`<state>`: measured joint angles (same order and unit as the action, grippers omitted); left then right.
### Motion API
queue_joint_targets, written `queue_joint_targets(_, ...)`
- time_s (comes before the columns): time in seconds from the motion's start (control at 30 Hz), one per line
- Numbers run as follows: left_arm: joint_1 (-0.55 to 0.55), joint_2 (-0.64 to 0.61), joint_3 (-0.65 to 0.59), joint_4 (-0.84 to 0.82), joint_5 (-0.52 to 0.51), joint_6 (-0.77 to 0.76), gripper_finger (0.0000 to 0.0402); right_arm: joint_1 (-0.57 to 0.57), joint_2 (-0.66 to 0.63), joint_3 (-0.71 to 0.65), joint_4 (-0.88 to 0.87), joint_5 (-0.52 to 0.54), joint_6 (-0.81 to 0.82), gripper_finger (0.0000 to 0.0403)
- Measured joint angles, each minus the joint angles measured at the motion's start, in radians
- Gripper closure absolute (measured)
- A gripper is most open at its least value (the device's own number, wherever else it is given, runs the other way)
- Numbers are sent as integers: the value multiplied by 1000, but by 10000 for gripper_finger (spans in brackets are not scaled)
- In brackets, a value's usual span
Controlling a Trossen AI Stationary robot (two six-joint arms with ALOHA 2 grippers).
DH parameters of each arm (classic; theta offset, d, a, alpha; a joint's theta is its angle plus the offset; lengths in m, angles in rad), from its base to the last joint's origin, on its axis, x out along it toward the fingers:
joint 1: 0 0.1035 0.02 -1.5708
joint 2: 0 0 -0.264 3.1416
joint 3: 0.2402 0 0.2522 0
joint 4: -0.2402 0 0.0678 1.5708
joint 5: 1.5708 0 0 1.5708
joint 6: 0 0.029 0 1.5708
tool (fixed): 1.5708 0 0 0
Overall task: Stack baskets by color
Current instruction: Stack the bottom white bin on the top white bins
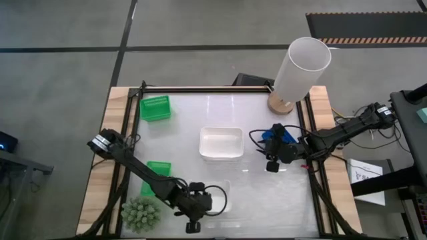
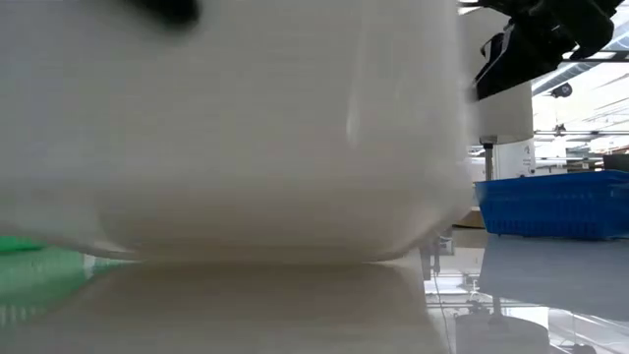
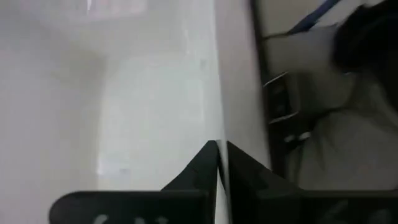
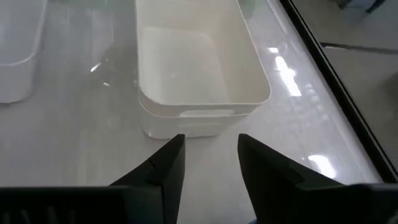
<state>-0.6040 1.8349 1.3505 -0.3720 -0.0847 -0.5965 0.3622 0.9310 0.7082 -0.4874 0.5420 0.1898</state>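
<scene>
A white basket [image 1: 222, 197] stands near the table's front edge, and my left gripper [image 1: 208, 204] is shut on its wall. It fills the low view [image 2: 246, 128]. Another white basket [image 1: 221, 143] sits at the centre. My right gripper [image 4: 211, 140] stands open just right of it with nothing between its fingers. In the right wrist view this centre basket [image 4: 199, 68] shows a doubled rim, like two nested ones. A blue basket [image 1: 277, 135] lies beside the right arm. One green basket [image 1: 155, 108] is at the far left. Another green basket [image 1: 159, 169] lies partly under the left arm. My left gripper pinches the thin rim of the white basket's near wall [image 3: 217, 118], one finger inside the basket and one outside. The fingers slant down from the table's left and lie along the wall. The basket's bottom [image 2: 246, 258] rests on the table.
A tall white cylinder [image 1: 300, 70] on a wooden foot stands at the far right corner. A spiky green plant [image 1: 140, 215] sits at the near left corner, close to the left arm. A dark frame [image 1: 313, 147] runs around the white tabletop.
</scene>
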Motion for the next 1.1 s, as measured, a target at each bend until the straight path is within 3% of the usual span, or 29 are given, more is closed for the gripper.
queue_joint_targets(0.3, -15, -120, 0, 189, -26, 365, 401, 0, -15, 0, 76, -241, -80, 253)
queue_joint_targets(0.53, -15, -136, -8, 182, -17, 446, 401, 0, -21, 0, 148, -403, -133, 229)
queue_joint_targets(0.7, -18, -136, -32, 245, 47, 458, 401, -1, -21, 0, 229, -533, -228, 206)
queue_joint_targets(0.87, -30, -138, -36, 280, 112, 531, 401, -1, -18, 0, 394, -735, -374, 187)
queue_joint_targets(1.1, -31, -138, -45, 285, 117, 643, 401, -1, 44, 2, 630, -908, -473, 172)
